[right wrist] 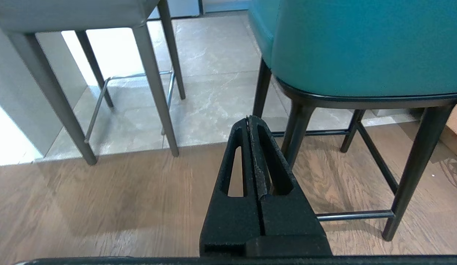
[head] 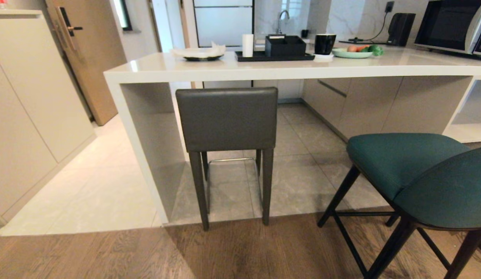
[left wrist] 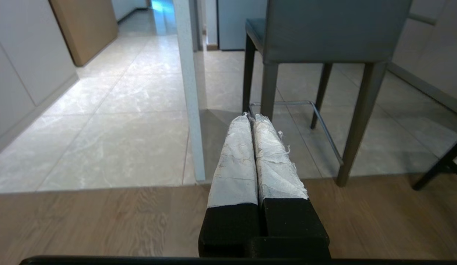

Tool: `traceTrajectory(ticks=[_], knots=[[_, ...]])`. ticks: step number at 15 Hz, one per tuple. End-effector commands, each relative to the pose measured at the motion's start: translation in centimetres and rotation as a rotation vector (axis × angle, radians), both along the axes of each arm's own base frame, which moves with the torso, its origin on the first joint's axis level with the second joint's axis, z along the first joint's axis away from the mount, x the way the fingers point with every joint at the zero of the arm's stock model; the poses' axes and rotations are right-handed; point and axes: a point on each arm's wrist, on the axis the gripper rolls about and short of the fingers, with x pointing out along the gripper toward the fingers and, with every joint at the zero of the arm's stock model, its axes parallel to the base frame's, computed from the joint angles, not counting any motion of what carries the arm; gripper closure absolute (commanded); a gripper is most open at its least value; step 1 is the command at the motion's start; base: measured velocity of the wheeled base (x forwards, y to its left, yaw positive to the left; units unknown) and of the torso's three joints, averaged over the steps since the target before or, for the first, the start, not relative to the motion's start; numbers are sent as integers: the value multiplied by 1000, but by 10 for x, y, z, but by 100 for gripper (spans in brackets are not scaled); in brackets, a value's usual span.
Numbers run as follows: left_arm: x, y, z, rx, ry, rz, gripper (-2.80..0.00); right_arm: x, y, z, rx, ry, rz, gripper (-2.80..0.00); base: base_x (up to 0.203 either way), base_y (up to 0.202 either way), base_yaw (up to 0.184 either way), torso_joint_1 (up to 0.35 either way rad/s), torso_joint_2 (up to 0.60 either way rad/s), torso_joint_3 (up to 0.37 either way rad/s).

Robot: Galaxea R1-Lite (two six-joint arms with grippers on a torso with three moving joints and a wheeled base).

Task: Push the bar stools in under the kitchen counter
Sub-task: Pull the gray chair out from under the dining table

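Wood flooring (head: 108,252) runs nearest my cameras, giving way to grey tile (head: 302,155) under the counter. Neither arm shows in the head view. The left gripper (left wrist: 250,117) hangs low over the wood, its taped fingers (left wrist: 235,154) pressed together on nothing. The right gripper (right wrist: 249,118) hangs likewise, black fingers pressed together and empty, just short of the teal stool's legs.

The teal stool (head: 414,174) stands nearest on my right, well out from the counter, its legs on the wood and its seat clear of the slab edge. I judge it not yet pushed in.

The grey stool (head: 226,118) stands further on and left, beside the counter's end leg (head: 147,155). Its seat sits under the top, its back roughly level with the counter edge, its rear legs at the tile-to-wood joint. I judge it in, or very nearly so.

The counter (head: 302,69) carries a plate, black tray, cups and a fruit dish; a microwave (head: 453,25) stands at the far right.

No brand, label or writing is legible anywhere.
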Motion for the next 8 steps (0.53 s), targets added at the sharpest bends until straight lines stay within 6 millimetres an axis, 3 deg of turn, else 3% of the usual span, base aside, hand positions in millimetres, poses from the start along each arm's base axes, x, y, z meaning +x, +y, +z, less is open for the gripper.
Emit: traceTrajectory(ticks=[1, 8], knots=[[3, 0, -11, 0, 39, 1, 0, 0, 0, 0, 0, 1, 0, 0, 75, 0, -4, -7, -2, 4], [3, 0, -11, 0, 41, 1, 0, 0, 0, 0, 1, 2, 1, 0, 191, 0, 2, 1, 1, 4]])
